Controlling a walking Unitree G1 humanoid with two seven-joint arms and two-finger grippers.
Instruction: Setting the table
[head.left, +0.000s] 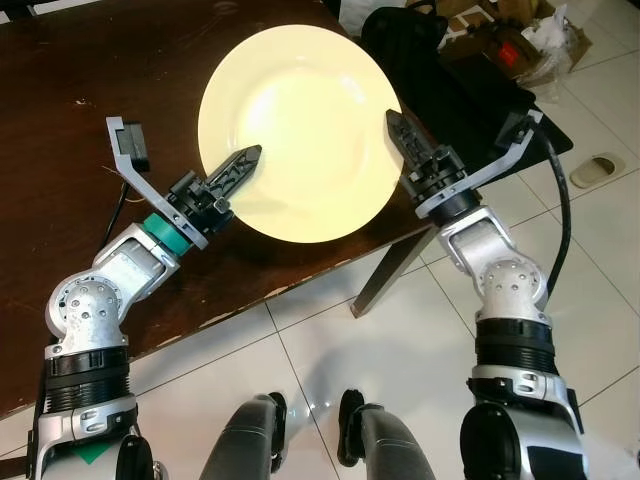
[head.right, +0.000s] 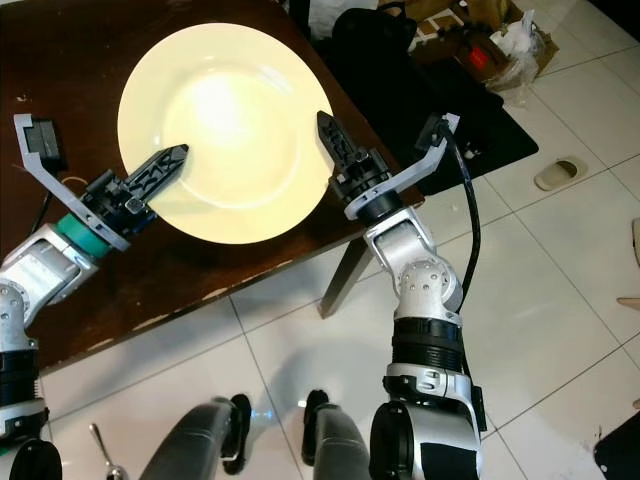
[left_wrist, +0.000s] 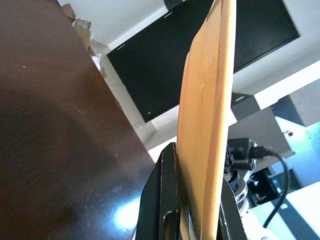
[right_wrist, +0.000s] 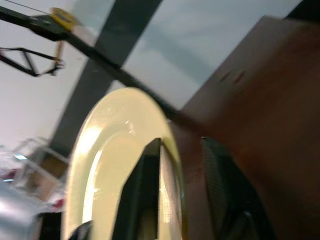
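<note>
Plate (head.left: 300, 120), cream, held above dark wooden counter (head.left: 70, 120) near its corner. Left gripper (head.left: 232, 172) jaws pinching plate's left rim; right gripper (head.left: 408, 140) jaws open around right rim. Black bag (head.left: 450, 70) behind.

A dark brown wooden worktop (head.left: 70, 90) is filling the left and far part of the scene, its near edge running diagonally above a white tiled floor (head.left: 330, 350). One dark worktop leg (head.left: 385, 272) is slanting down to the tiles. A beige slipper (head.left: 597, 168) is lying on the floor at far right.
</note>
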